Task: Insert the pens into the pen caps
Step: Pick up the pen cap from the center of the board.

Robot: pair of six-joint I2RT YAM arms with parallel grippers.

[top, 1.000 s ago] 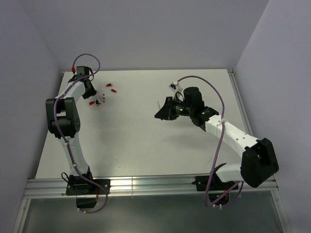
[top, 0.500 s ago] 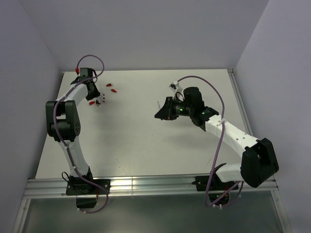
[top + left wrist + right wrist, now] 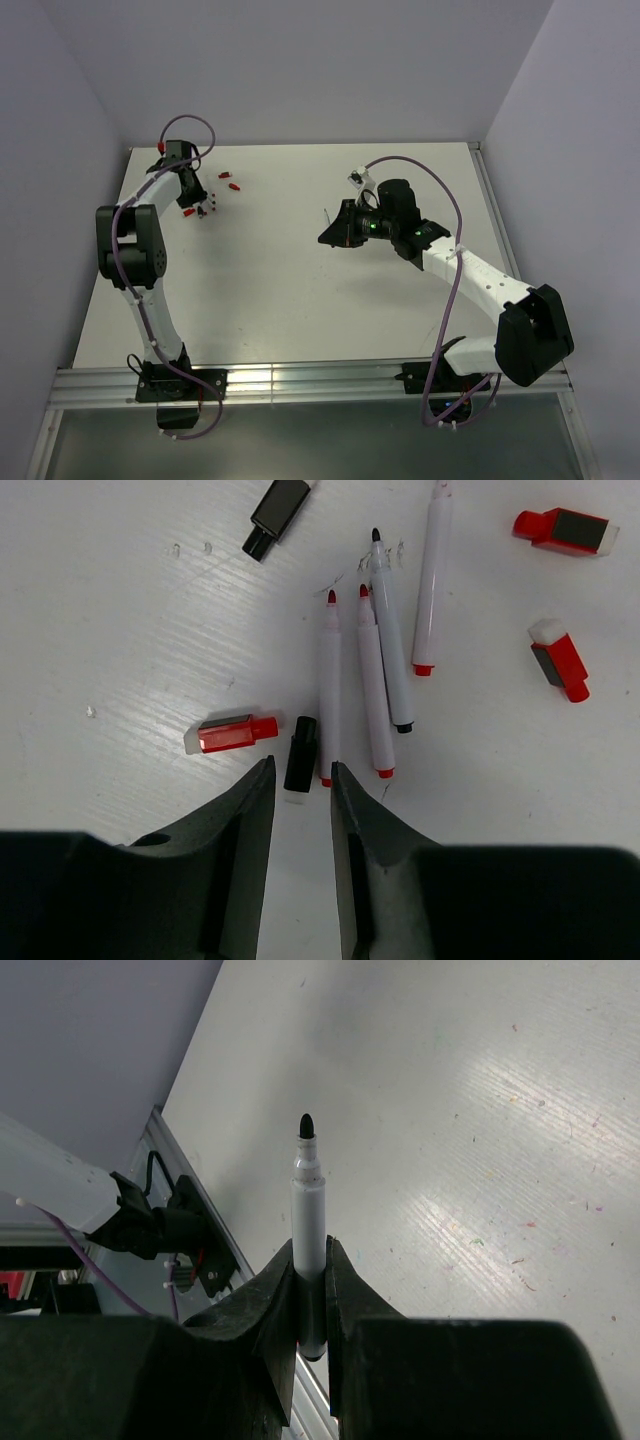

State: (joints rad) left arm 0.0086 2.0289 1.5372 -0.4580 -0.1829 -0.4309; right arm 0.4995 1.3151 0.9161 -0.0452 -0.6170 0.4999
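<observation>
Our right tool [image 3: 310, 1260] is pinched on the lower barrel of a black-tipped pen [image 3: 307, 1195]. It holds the pen clear of the tabletop [image 3: 480, 1110] near the middle of the workspace, bare nib pointing out beyond the fingertips. Our left tool [image 3: 300, 772] hovers at the far left with its jaws spread and gripping nothing, just above a black cap [image 3: 300, 752] that lies flat on the tabletop. A red cap [image 3: 235, 733] lies just beside that cap. Four uncapped pens [image 3: 377, 680] lie side by side just beyond it, nearly touching. Two other red caps [image 3: 562, 658] and a second black cap [image 3: 277, 510] are scattered around them. We judge the pens and caps to be very light, stiff, smooth plastic, likely to roll or skid when nudged and to twist in a loose pinch. We would take the black cap across its body toward the closed end, leaving its mouth free. The held pen needs a firm grip low on the barrel so it stays straight when pushed in.
</observation>
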